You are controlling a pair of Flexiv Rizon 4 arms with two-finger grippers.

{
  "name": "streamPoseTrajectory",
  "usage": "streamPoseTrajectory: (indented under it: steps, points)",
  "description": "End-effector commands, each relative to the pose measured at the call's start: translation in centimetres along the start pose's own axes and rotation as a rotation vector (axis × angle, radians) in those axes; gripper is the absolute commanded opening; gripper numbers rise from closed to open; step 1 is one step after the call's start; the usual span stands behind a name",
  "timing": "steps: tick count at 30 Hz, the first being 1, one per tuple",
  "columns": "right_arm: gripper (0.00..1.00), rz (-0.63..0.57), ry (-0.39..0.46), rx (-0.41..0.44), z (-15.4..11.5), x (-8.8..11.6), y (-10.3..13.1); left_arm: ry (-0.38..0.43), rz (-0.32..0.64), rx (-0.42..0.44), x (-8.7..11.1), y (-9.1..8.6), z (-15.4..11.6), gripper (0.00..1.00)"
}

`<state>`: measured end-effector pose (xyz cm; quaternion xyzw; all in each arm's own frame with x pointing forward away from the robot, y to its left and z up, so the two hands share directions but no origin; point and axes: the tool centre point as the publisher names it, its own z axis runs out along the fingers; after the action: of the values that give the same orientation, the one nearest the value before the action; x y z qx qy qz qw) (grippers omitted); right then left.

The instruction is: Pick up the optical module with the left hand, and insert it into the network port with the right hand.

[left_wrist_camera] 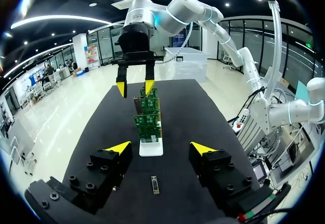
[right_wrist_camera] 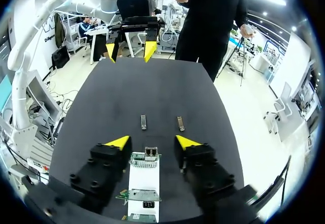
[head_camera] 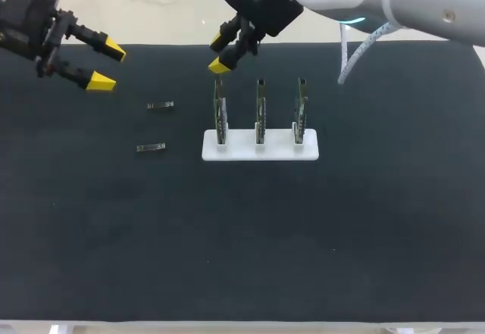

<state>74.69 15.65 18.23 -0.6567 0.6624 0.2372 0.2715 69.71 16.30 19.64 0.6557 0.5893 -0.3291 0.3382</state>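
Stage: near the end, by my reckoning. Nothing is held, and a module is already in the leftmost board's port.
Left claw (head_camera: 106, 65): fingers spread wide, holding nothing. It hangs over the table's (head_camera: 242, 235) far left corner, well apart from both loose modules.
Right claw (head_camera: 220, 54): open and empty, poised above the leftmost circuit board (head_camera: 220, 114).
Farther optical module (head_camera: 160, 105): lies flat on the table, between my left claw and the boards.
Nearer optical module (head_camera: 151, 148): lies flat, near the first on my side of it, left of the white base (head_camera: 260, 152).
Long axis: both run side to side across the table, roughly parallel. One end aims at the base, the other at the left edge. Which end is the plug end is too small to tell.
Network port (right_wrist_camera: 151, 153): the metal cage on the board's top edge under my right claw, as I judge it.
Left to do: close the right claw and push the module in the port further in, if needed.
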Motion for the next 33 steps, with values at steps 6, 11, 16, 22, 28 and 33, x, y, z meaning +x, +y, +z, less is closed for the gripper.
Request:
streamPoseTrajectory:
  steps: [6,11,16,22,28,33]
  points:
    - [0.0,-0.001,0.005,0.011,-0.4,-0.4,0.0,0.003,-0.001,0.001,0.0,0.1,0.0,1.0]
    - [0.0,-0.001,0.015,0.007,-1.6,-0.6,-0.3,0.003,-0.001,0.001,0.0,0.1,0.0,1.0]
    - [0.0,-0.005,0.004,-0.005,-2.4,-0.5,-0.4,0.003,-0.001,0.001,0.0,0.1,0.0,1.0]
    - [0.0,-0.008,-0.012,-0.005,-2.1,-0.2,-0.5,0.003,-0.001,0.001,0.0,0.1,0.0,1.0]
    - [0.0,-0.003,-0.018,0.0,-1.8,-0.2,-0.2,0.003,-0.001,0.001,0.0,0.1,0.0,1.0]
    - [0.0,0.0,-0.023,0.005,-1.4,-0.2,0.1,0.003,-0.001,0.001,0.0,0.1,0.0,1.0]
